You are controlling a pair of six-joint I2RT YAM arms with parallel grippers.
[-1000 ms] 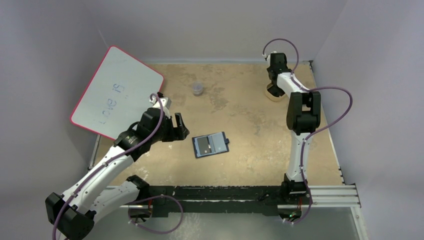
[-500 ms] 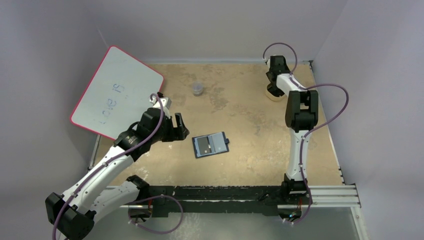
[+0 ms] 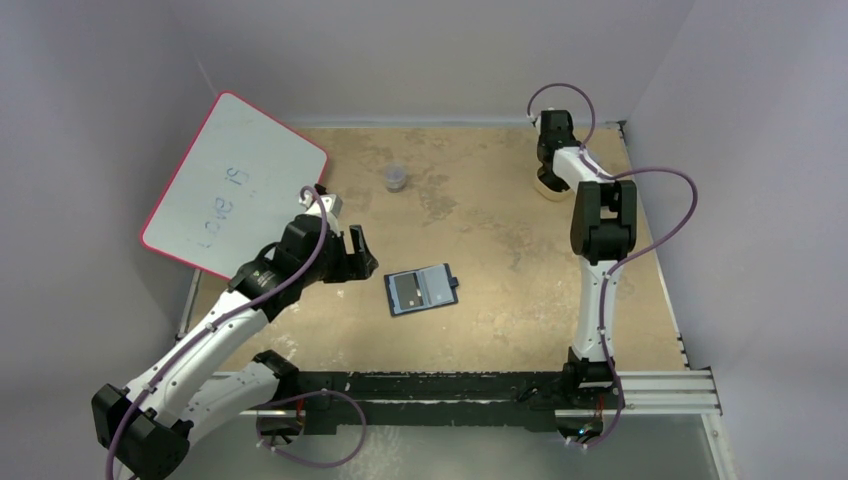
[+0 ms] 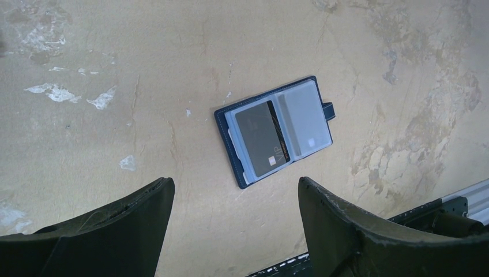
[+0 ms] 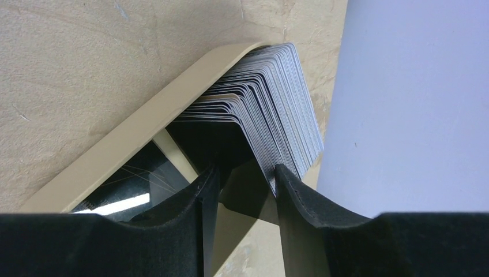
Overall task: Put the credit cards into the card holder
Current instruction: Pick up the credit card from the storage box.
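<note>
While the card holder (image 4: 300, 118) lies open mid-table by the wide-open left gripper (image 4: 236, 196), credit cards (image 5: 271, 98) sit fanned in the far-right tray (image 5: 132, 133) — likely stiff, slick; pinch one edge. Whether the right gripper (image 5: 242, 176) holds one — can't tell.

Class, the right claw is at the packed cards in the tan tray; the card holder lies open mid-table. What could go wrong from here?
1. The credit cards are packed tightly, so the right claw may pinch several or spill them from the tray.
2. The card holder lies loose, the open left claw not touching it, so it may slide when a card is pushed in.
</note>
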